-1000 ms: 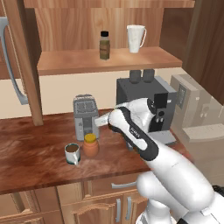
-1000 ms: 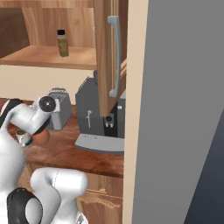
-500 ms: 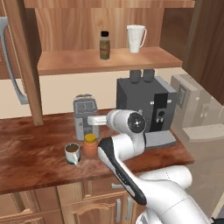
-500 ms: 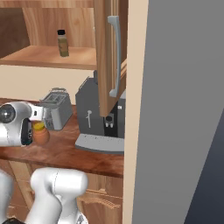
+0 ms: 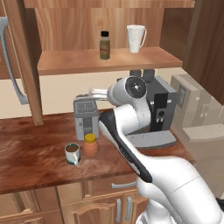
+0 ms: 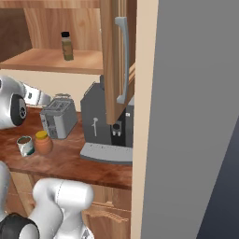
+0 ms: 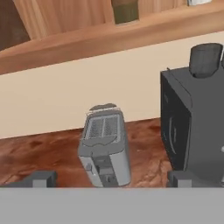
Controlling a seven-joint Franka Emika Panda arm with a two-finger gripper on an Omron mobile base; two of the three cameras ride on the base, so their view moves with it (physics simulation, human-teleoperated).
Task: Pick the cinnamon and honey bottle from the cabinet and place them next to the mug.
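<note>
Orange-brown glass of the honey bottle [image 5: 90,145] already stands on the tabletop [image 5: 39,153], just right of the mug [image 5: 72,153] and very near it, maybe touching. So this half of the task looks done. The cinnamon [image 5: 104,45] is upright on the shelf of the cabinet [image 5: 109,61], near the front edge, with a tall white cup [image 5: 135,38] to its right and some free space between them.

In the hand view the tool [image 7: 109,179] has its two tips standing wide apart and nothing is between them. It is above the tabletop, looking toward the toaster [image 7: 105,146] and the dark coffee machine [image 7: 192,118], and the foot of the cinnamon is at the top of that view.

I think the next move is a rise to the shelf, and here are the risks. The cinnamon is slim and tall, so a touch from one tip before the other could tip it over or push it toward the back panel. A wide approach from the right could also strike the white cup. The elbow passes near the coffee machine, and the lower edge of the shelf is in the way if the tool climbs too close to it. On the way back, a low descent could knock the honey bottle or the mug.
</note>
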